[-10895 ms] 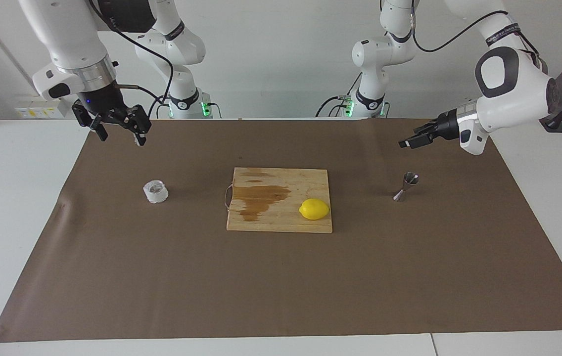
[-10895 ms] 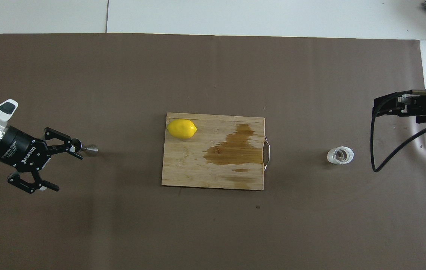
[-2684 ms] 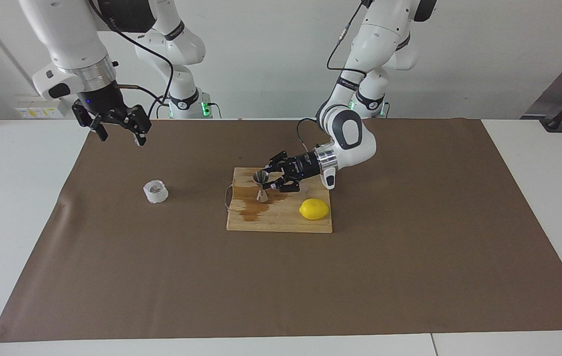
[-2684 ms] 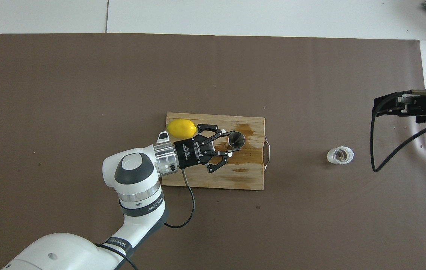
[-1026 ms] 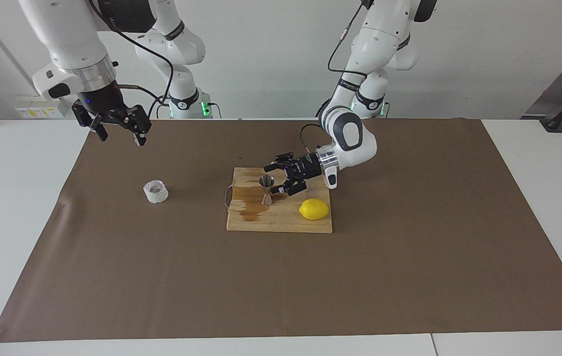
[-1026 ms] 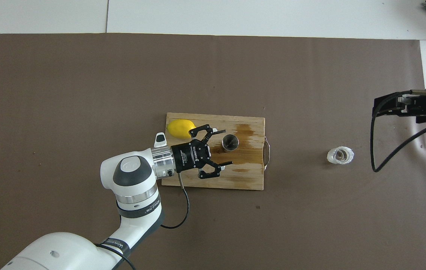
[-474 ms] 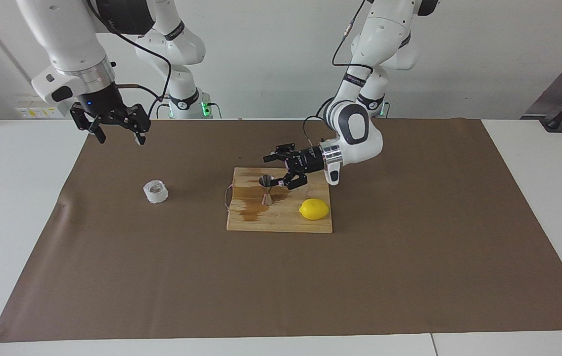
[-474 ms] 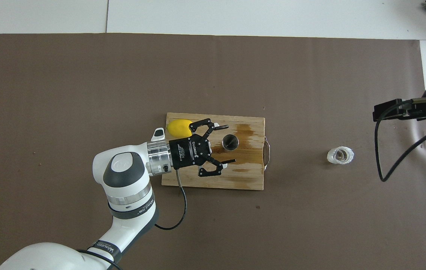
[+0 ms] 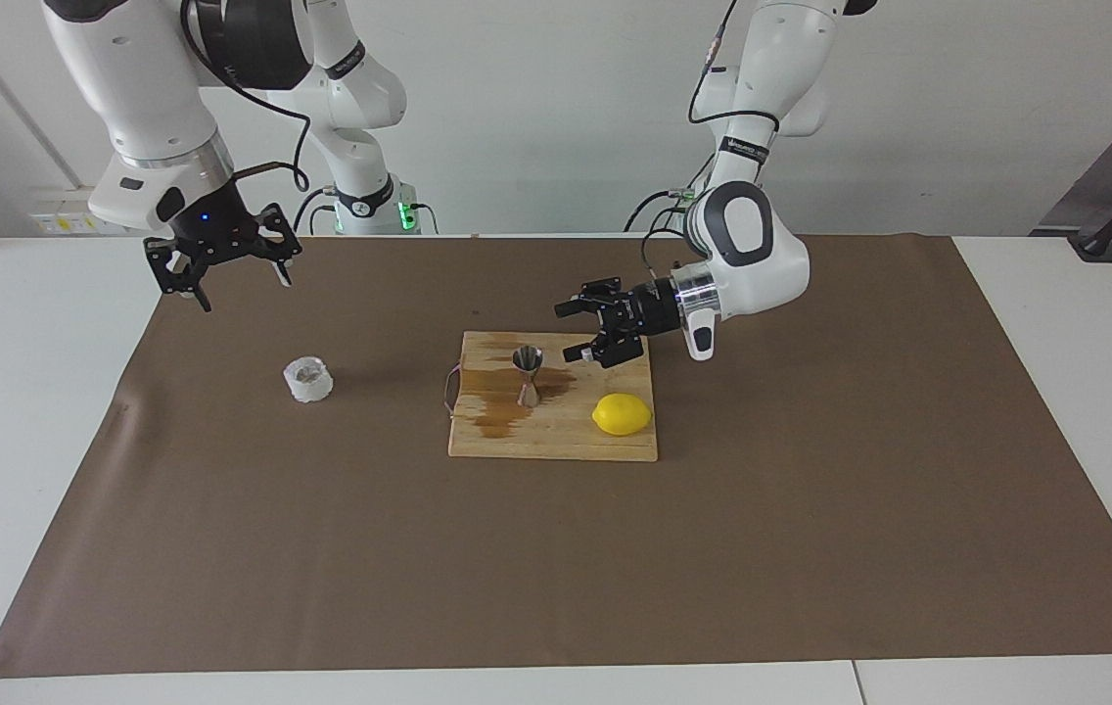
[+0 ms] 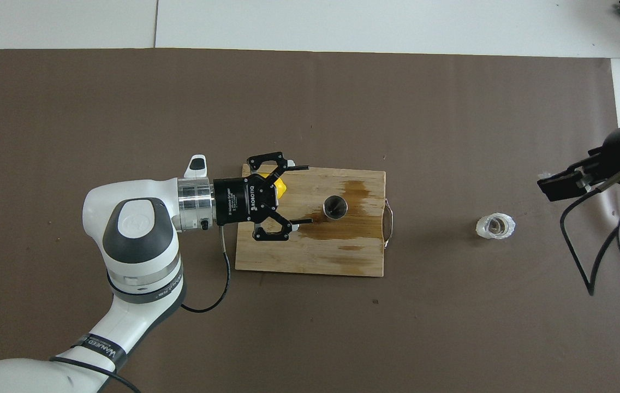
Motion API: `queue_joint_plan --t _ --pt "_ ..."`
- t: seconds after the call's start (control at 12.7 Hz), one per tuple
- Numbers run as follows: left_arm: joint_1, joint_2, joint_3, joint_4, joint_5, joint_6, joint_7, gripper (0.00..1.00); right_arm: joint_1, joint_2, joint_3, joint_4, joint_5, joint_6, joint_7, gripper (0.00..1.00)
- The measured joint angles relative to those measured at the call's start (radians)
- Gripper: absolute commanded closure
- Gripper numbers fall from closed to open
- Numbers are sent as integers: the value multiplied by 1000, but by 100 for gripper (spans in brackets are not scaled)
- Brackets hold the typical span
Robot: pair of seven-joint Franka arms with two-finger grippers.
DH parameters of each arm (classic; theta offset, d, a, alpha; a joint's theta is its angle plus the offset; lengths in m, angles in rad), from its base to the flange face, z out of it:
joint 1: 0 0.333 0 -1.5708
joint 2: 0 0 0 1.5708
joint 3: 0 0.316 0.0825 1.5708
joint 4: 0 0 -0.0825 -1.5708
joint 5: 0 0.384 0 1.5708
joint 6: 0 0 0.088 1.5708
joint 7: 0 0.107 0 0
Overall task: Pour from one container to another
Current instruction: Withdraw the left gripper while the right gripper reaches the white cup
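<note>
Brown paper mat [image 9: 810, 548] covering the table, wooden cutting board [image 9: 556, 446] at its centre, left gripper [image 9: 578, 331] over the board with fingers spread and empty, right gripper [image 9: 223, 269] spread above the mat, lemon [image 9: 622, 414] on the board, whitish ribbed cup [image 9: 307, 380] on the mat toward the right arm's end, steel jigger [image 9: 528, 375] upright on the board's stain.

Both arms have glossy white rounded shells with dark grey oval caps at the joints and black bands between segments. A polished silver ring joins each wrist to a black end effector. The left end effector [image 10: 294, 194] has skeletal black linkage fingers and white lettering on its body; a thin black cable loops from its wrist. The right end effector [image 9: 225, 276] is black too, with black cables trailing above. Green lights glow at the arm bases.
</note>
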Motion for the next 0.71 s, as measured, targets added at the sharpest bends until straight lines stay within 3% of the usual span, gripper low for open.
queue_joint_plan --t 0.16,0.32,0.47,0.71 --pt "23 -2 1 37 143 -18 -1 0 -1 -18 0 -58 0 45 -194 0" --pt "54 -9 1 95 364 -71 -3 0 -8 -23 0 -119 31 94 -405 0" --pt "95 -17 2 178 583 -162 -7 0 -39 -23 -1 -187 101 149 -593 0" --pt "163 -31 4 306 806 -360 -3 0 -74 -23 -2 -281 144 214 -796 0"
